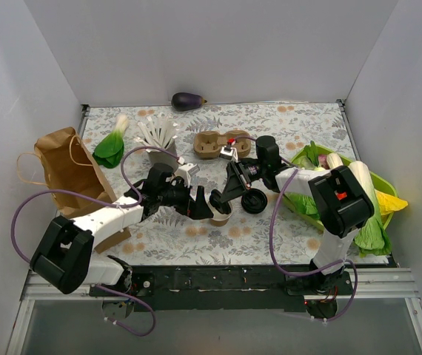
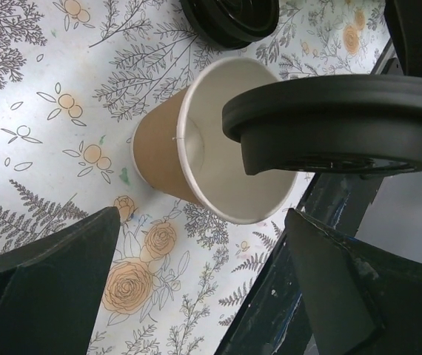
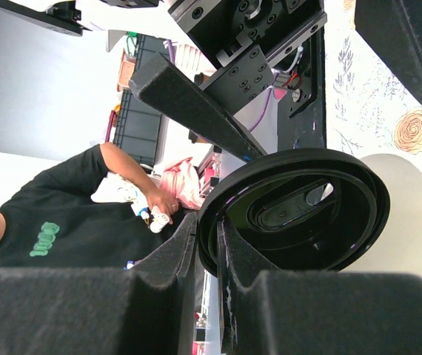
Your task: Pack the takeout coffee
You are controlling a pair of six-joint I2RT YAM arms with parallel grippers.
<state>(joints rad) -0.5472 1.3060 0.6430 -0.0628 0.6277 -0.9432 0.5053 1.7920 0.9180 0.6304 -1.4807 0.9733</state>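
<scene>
The takeout coffee cup [image 2: 168,140], tan outside and pale inside, stands open on the floral mat; in the top view its pale rim, part of its inside and its tan side show under the arms. My left gripper [image 2: 203,296] is open, its fingers apart on either side just short of the cup, touching nothing. My right gripper [image 3: 207,229] is shut on the rim of a black lid [image 3: 292,214], held edge-on over the cup's mouth [image 3: 411,214]. The lid also shows in the left wrist view [image 2: 337,126]. The brown two-well carrier [image 1: 222,143] sits behind, apart from both grippers.
A second black lid [image 1: 254,201] lies on the mat right of the cup. A grey cup of white sticks [image 1: 159,137], a brown paper bag [image 1: 67,166], bok choy [image 1: 112,144], an eggplant [image 1: 187,100] and a green basin of vegetables [image 1: 370,181] stand around.
</scene>
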